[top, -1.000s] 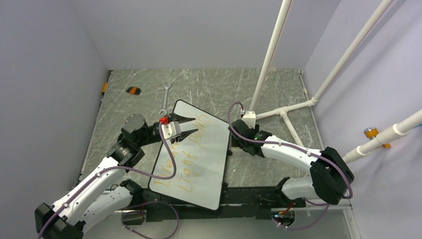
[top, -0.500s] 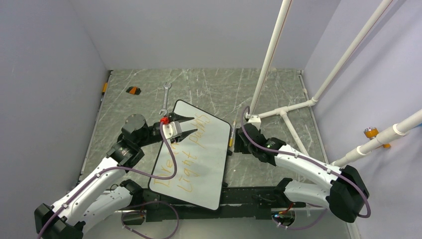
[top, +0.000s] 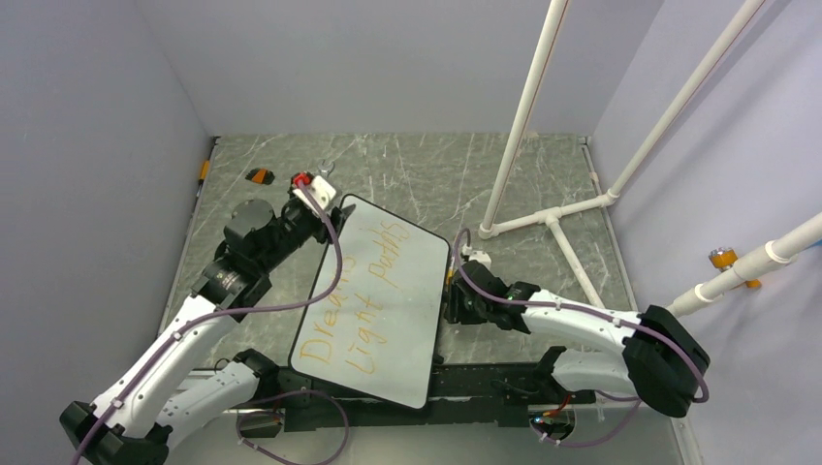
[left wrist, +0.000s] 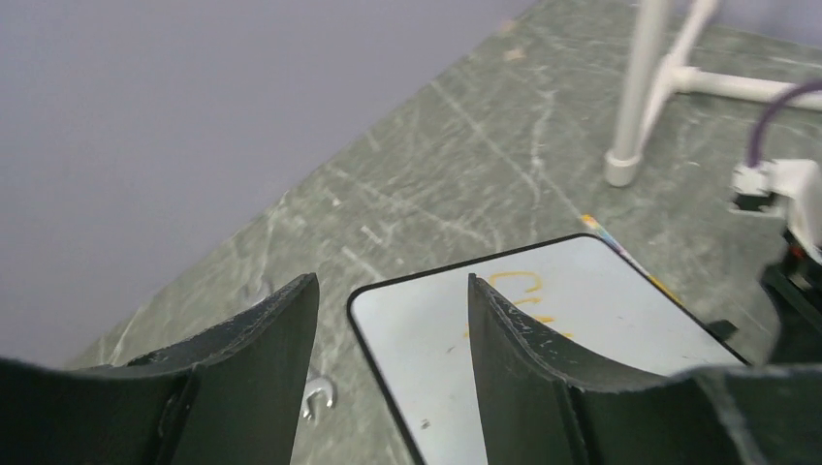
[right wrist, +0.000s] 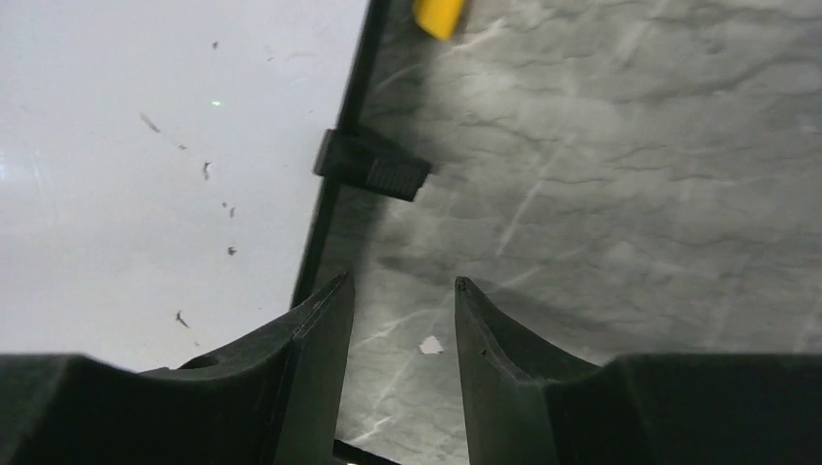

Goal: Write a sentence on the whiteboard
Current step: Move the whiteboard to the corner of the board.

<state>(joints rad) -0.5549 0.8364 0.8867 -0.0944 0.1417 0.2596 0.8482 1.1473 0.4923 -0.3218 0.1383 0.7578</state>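
Observation:
The whiteboard lies flat on the table between my arms. On it the sentence stands in two orange lines, "Dreams Light paths". My left gripper hovers at the board's far left corner. In the left wrist view it is open and empty, with that corner of the whiteboard between the fingers. My right gripper sits low beside the board's right edge. The right wrist view shows it open over bare table, with the whiteboard and a black clip to its left.
A yellow marker end lies just beyond the board's right edge. A wrench rests on the table by the far left corner. A small orange and black item lies at the far left. A white pipe frame stands at the right.
My left gripper drew back off the board toward its far left corner and opened wider. My right arm slid nearer along the board's right edge, its jaws narrowing.

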